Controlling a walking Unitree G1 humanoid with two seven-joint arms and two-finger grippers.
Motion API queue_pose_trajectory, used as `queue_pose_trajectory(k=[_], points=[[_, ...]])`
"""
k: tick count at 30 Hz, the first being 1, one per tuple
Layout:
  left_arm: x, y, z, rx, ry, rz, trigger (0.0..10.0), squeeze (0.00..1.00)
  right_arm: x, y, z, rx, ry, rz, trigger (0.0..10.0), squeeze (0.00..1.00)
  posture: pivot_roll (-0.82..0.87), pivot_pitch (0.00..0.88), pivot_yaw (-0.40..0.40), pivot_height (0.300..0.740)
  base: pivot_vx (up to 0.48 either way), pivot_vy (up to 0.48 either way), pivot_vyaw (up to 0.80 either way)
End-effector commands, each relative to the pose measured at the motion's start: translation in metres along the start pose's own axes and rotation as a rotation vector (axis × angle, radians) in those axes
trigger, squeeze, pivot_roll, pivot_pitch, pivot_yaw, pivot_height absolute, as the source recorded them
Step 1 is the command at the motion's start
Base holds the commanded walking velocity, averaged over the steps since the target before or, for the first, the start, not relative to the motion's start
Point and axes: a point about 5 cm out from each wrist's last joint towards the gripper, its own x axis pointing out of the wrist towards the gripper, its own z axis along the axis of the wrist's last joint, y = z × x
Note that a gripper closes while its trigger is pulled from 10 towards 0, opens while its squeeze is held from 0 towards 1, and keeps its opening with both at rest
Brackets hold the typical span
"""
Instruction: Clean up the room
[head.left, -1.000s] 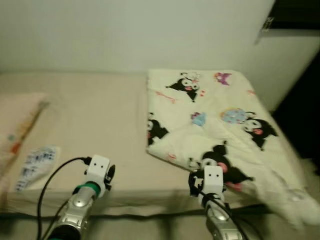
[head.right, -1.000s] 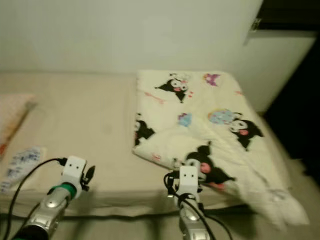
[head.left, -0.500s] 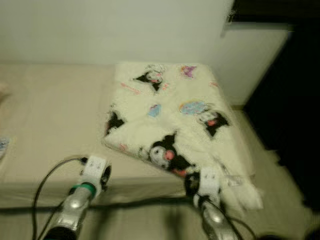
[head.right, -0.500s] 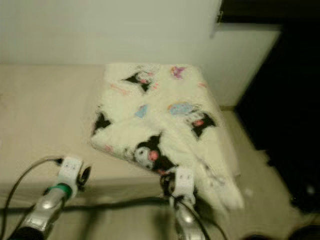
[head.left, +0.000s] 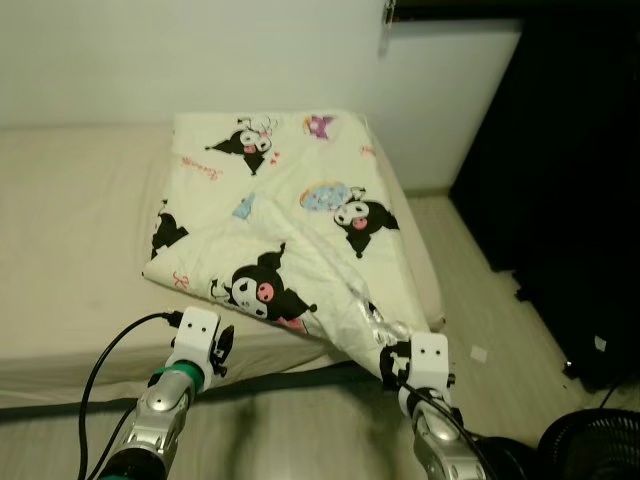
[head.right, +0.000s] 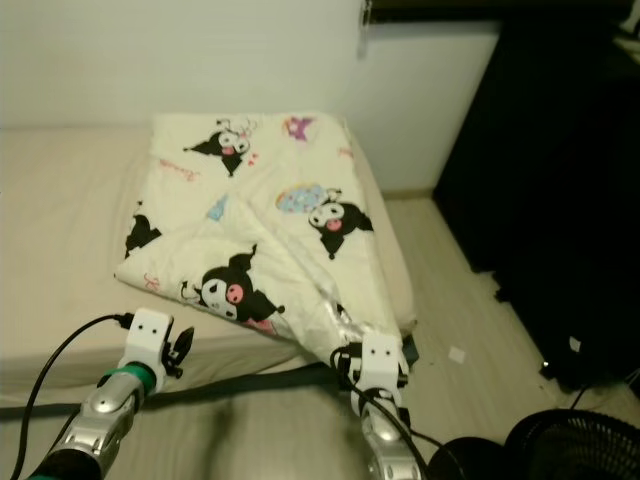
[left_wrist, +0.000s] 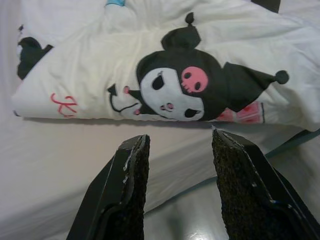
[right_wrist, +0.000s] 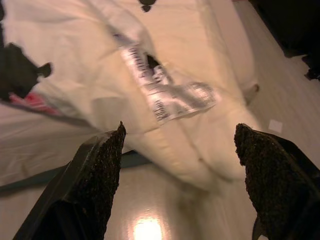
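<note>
A cream blanket (head.left: 280, 210) printed with black cartoon characters lies folded on the right end of a bed (head.left: 70, 230) with a beige sheet. One corner of the blanket droops over the bed's near edge, showing a white care label (right_wrist: 170, 95). My left gripper (left_wrist: 179, 140) is open, low in front of the bed edge, just short of the blanket's folded side. My right gripper (right_wrist: 181, 131) is open too, over the floor below the drooping corner. Neither holds anything.
Pale wooden floor (head.left: 470, 300) runs along the bed's right side, with a small white scrap (head.left: 479, 353) on it. A tall black cabinet (head.left: 570, 180) stands at the right. A black fan (head.left: 590, 450) sits at the bottom right corner.
The camera has swung to the right, so the bed's left part with the pillow has left the picture and the floor and black cabinet have come in. Both arms have moved along with the camera.
</note>
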Motion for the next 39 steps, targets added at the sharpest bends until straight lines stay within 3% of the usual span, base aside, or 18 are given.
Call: queue_pose_trajectory(k=[1,12,23,35,39], points=[[-0.0048,0.0082,-0.0078,0.008,0.024,0.026,10.0,0.0,-0.0026,0.0077,-0.0059,0.005,0.023,0.019,10.0,0.0,0.04,0.039,0.051,0.74,0.0,0.48,0.0],[-0.0034,0.0052,-0.0046,0.082,0.01,0.003,10.0,0.0,-0.0025,0.0079,-0.0054,0.01,0.022,0.017,10.0,0.0,0.04,0.039,0.051,0.74,0.0,0.133,0.0],[-0.0026,0.0045,-0.0002,0.065,-0.017,-0.014,10.0,0.0,-0.0014,0.0055,-0.0041,0.025,0.018,0.0,10.0,0.0,0.04,0.037,0.051,0.74,0.0,0.0,0.0],[-0.0026,0.0057,0.0009,0.059,-0.024,-0.018,10.0,0.0,-0.0008,0.0066,-0.0046,0.039,0.024,-0.011,10.0,0.0,0.04,0.024,0.057,0.74,0.281,0.0,0.0],[-0.0027,0.0063,0.0008,0.061,-0.023,-0.019,10.0,0.0,0.0002,0.0054,-0.0037,0.0,0.023,-0.012,10.0,0.0,0.04,0.022,0.059,0.74,0.308,0.0,0.0]])
